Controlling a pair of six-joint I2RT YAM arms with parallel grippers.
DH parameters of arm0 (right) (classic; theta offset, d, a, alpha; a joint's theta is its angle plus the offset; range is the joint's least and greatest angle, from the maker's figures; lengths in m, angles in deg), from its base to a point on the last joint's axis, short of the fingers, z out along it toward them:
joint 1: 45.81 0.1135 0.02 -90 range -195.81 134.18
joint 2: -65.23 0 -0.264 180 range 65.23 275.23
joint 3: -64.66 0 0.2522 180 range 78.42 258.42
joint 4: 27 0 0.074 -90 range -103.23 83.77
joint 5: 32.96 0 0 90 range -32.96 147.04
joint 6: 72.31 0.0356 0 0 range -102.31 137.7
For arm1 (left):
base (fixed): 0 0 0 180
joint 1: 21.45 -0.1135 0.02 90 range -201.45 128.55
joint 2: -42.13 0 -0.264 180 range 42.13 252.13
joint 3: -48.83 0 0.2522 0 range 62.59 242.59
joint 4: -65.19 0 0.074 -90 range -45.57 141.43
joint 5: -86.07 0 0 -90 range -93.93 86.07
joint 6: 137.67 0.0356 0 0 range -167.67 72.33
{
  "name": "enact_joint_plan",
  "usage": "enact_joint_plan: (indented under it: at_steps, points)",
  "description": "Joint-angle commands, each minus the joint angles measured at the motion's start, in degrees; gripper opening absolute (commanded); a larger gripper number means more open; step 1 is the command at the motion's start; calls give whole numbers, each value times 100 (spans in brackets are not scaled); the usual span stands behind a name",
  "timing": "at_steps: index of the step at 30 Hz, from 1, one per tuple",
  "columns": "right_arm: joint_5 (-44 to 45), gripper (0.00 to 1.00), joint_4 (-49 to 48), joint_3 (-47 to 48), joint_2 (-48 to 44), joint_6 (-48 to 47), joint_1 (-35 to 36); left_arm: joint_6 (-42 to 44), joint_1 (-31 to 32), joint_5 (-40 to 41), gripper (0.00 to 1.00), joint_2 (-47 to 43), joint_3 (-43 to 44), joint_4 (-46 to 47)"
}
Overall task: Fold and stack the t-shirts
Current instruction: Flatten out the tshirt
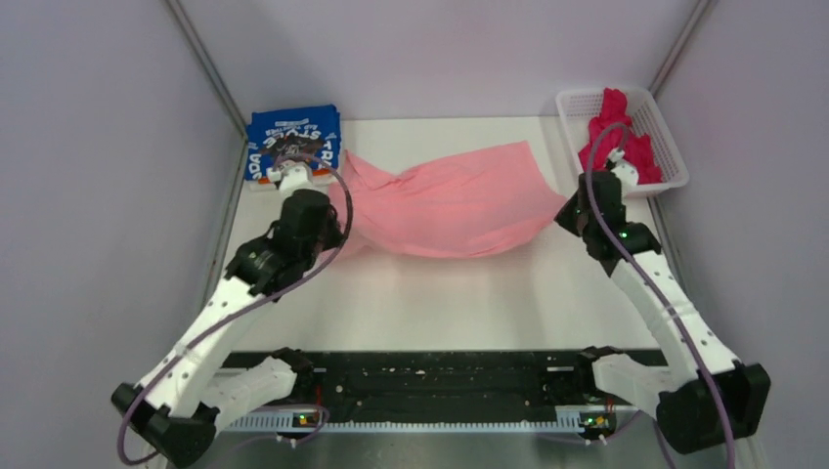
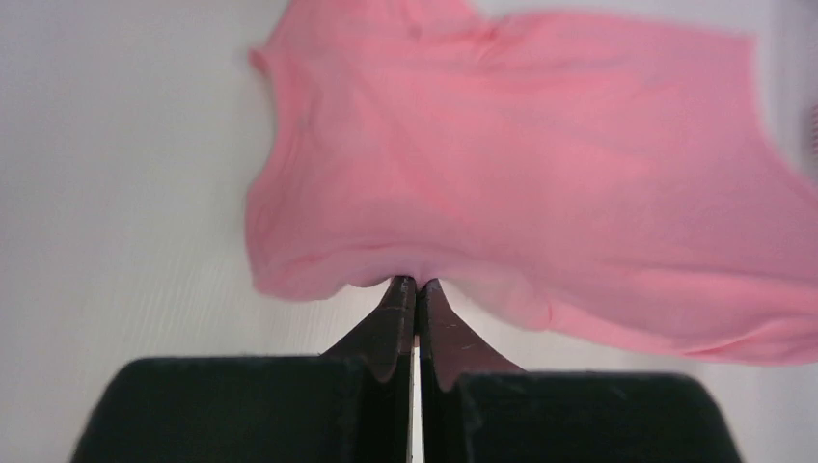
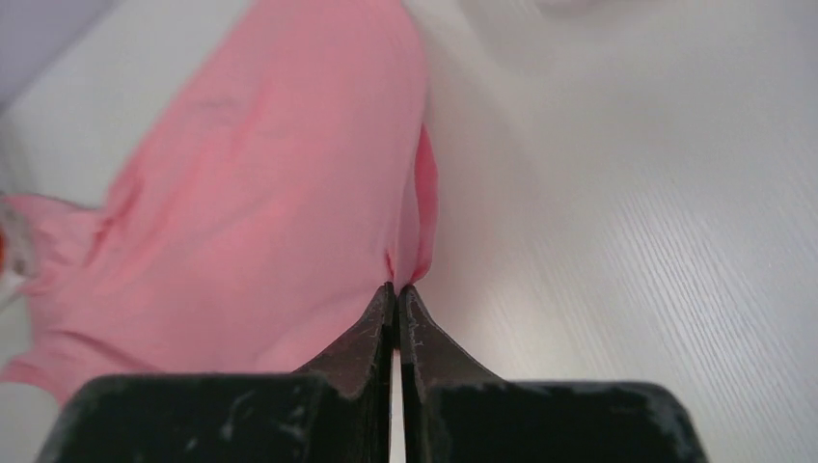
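The left gripper had its two dark fingers pressed tight together. They pinched a small bit of the edge of the pink shirt. The cloth bunched into little folds right at the tips.

The right gripper had its fingers shut tight too. They held a thin fold at the other edge of the same pink shirt. That fold stood up a little from the cloth at the tips.

The pink shirt was stretched between the two grippers, across the far half of the table. It had a twist in it near the left gripper. Its right part was wider and smoother. It was not folded. Whether the middle of it touched the table, I could not tell.

The blue shirt lay folded in the far left corner of the table, with its white letters facing up. The left gripper was just beside it.

A white basket sat in the far right corner. The magenta shirt was in it, all crumpled, and stuck up over the rim. The right arm reached up along the right edge of the table, just beside the basket.
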Motion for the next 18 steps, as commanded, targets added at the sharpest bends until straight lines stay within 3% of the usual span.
enact_joint_plan:
  at_steps: [1,7,18]
  points:
    - [-232,0,260,1106,-882,-412,44,712,18,581,0,-962,1190,433]
    - [-393,0,757,2362,-1641,-562,54,1617,18,212,0,-1739,2344,1198]
    - [-1215,0,1766,4824,-2100,-861,55,2488,14,-1576,0,-1137,5675,694]
